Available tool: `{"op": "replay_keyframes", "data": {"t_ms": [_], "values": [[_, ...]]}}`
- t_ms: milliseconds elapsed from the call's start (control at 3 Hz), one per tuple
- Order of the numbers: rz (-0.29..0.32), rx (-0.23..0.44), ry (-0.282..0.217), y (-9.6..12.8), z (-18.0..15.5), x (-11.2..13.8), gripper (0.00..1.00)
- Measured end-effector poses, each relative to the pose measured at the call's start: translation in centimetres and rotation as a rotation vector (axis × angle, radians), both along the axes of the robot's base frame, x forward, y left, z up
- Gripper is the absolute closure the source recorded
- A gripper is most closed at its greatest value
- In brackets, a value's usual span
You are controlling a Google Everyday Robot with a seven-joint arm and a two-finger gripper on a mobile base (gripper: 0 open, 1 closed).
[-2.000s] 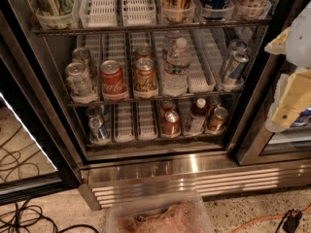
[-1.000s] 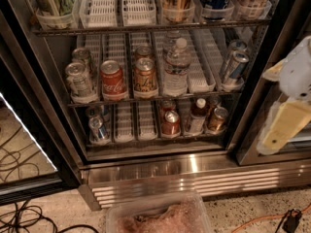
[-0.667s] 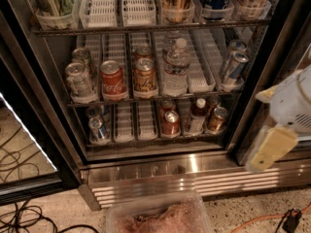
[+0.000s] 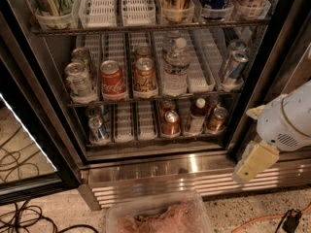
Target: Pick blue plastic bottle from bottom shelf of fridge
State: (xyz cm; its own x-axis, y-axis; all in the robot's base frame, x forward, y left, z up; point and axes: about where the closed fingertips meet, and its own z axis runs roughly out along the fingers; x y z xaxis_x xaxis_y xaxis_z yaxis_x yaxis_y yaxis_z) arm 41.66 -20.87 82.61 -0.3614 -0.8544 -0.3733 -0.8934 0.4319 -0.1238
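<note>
One gripper [image 4: 254, 162] has dropped lower and now hangs right of and below the blue plastic bottle [image 4: 197, 116], outside the fridge [image 4: 146, 171]. It is seemingly empty and fully open. The bottle stands untouched on the bottom shelf [image 4: 127, 126], so the reach remains.

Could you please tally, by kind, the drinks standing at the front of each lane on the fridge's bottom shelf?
Silver can: 1
Copper-coloured cans: 2
Blue plastic bottle: 1
Total: 4
The end effector hangs outside the fridge, low on the right, in front of the steel base panel.
</note>
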Motion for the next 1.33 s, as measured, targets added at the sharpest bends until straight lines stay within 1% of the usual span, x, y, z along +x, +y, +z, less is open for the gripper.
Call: {"op": "replay_keyframes", "data": {"t_ms": [333, 667, 1000, 1333], "values": [[-0.008, 0.019, -0.001, 0.2, -2.0, -0.1, 0.00], [-0.072, 0.081, 0.025, 0.4, -7.6, -0.8, 0.00], [-0.145, 0.161, 0.048, 1.3, -13.6, -1.4, 0.00], [-0.263, 0.200, 0.054, 2.6, -17.7, -2.3, 0.00]]}}
